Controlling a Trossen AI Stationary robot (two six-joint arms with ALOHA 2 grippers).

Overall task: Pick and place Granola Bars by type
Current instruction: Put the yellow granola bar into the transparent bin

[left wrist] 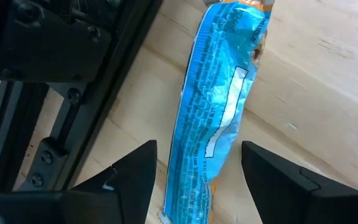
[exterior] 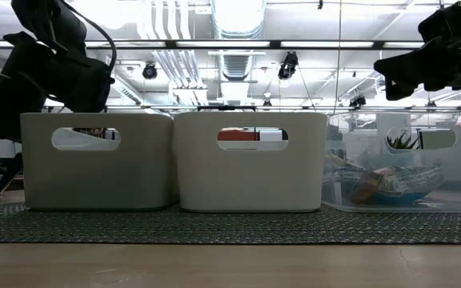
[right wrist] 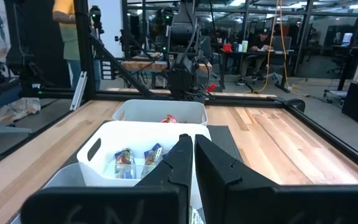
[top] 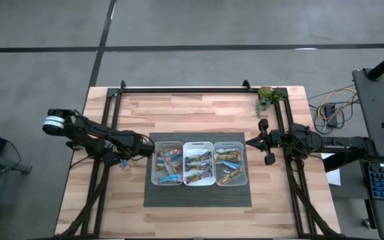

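A blue-wrapped granola bar (left wrist: 219, 106) lies flat on the wooden table, left of the bins and beside the black frame rail. My left gripper (left wrist: 199, 148) points down over it, open, one finger on either side of the bar's near end, not touching it; the high view shows this gripper (top: 122, 160) just left of the left bin. Three bins (top: 199, 143) stand side by side on a dark mat, each holding several bars (top: 169, 167). My right gripper (top: 249, 141) hovers level and shut by the right bin's right side.
The black frame rail (left wrist: 55, 112) runs close along the bar's side, under my left arm. The dark mat (top: 199, 193) lies under the bins. A green plant-like object (top: 267, 97) sits at the far right corner. Bare wood lies toward the near and far edges.
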